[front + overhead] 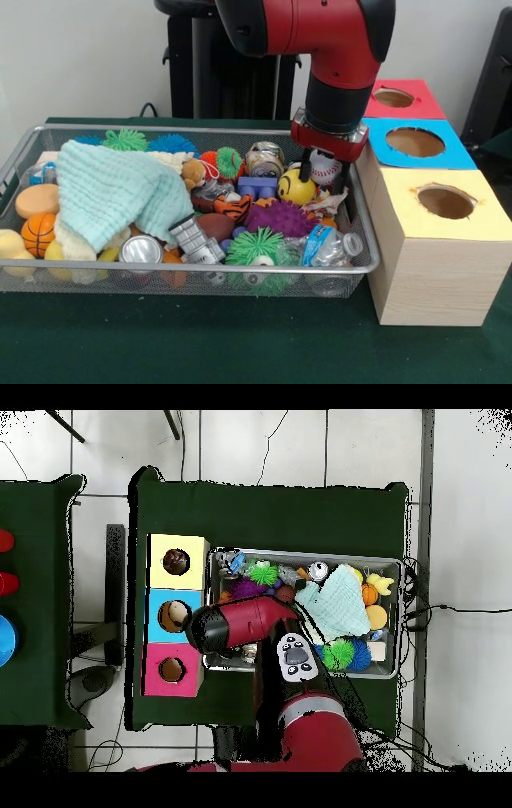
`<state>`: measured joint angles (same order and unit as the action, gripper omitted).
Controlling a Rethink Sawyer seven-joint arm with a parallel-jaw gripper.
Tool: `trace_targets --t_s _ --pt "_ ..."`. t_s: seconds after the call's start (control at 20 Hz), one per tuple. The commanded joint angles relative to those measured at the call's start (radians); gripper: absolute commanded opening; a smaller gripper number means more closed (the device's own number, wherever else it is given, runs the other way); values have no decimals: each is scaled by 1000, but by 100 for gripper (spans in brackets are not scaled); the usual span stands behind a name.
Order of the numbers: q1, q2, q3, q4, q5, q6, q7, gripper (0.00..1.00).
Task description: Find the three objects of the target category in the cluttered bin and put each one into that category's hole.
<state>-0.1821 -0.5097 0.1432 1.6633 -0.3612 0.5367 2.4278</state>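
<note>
The wire mesh bin (200,270) is full of toys and takes up the left and middle of the front view. My gripper (326,182) reaches down into its right end, close to the wooden boxes. Its black fingers (346,188) stand on either side of a white baseball (324,169) with red stitching, closed on it, just above a yellow smiley ball (295,187). In the overhead view the red arm (245,624) covers the gripper and the left end of the bin (300,552).
Three wooden boxes with round holes stand right of the bin: red top (416,102), blue top (448,152), yellow top (480,220). A light blue cloth (112,196), an orange basketball (38,232), spiky balls, a can (141,250) and a bottle (328,244) fill the bin.
</note>
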Motion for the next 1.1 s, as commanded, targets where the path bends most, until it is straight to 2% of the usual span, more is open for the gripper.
trace_targets --t_s 0.05,0.65,0.75,0.85,0.95,1.1 --pt "3 51 88 -47 -8 -17 -48 100" --pt "31 37 77 -50 13 -9 -5 100" --pt "81 28 18 -58 25 -36 93 100" --pt "160 32 -77 -73 53 -78 247 100" --pt "236 59 -167 -86 112 -138 401 100" --pt "301 104 -254 -100 231 -193 530 100"
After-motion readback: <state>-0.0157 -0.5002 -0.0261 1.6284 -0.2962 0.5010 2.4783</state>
